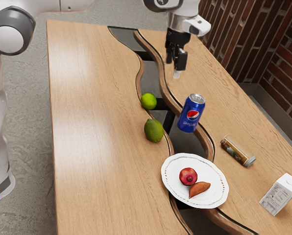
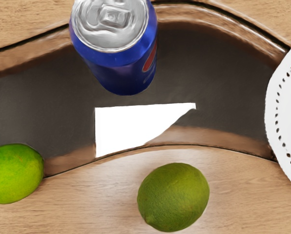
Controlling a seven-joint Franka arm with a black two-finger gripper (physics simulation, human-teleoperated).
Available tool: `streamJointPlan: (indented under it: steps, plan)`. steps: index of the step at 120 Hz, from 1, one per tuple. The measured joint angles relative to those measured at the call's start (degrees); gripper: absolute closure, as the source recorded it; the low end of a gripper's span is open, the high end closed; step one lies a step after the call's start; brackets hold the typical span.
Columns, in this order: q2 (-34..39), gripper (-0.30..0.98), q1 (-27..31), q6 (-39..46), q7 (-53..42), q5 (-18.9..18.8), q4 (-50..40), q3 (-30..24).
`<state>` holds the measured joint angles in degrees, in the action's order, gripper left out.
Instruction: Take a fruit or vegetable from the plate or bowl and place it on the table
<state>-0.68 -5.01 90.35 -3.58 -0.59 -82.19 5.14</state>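
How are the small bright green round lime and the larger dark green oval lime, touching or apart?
Apart. The wrist view shows bare wooden tabletop between the bright green lime and the dark green lime.

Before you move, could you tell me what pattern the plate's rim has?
The rim has dark dots, clearest in the wrist view.

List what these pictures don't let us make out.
Fine print on the white carton: too small, exterior view.
Parts of the arm: cut off by the exterior view's upper edge.
Underside of the red fruit: hidden against the plate, exterior view.
Much of the plate: cut off by the wrist view's edge.
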Motion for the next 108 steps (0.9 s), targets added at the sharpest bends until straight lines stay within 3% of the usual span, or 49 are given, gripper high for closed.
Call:
streamJointPlan:
  steps: [52, 80, 95, 108]
  plan:
    - [-1.6, 0.00, 2.5, 0.9, -6.9, 0.7, 1.9, -0.4]
    - [-0.1, 0.00, -9.0, 0.1, -9.0, 0.9, 2.3, -0.2]
    - [5.8, 0.00, -16.8, 2.8, -9.8, 0.8, -7.6, 0.1]
    - [10.3, 0.00, -13.3, 5.2, -10.4, 0.9, -16.7, 0.2]
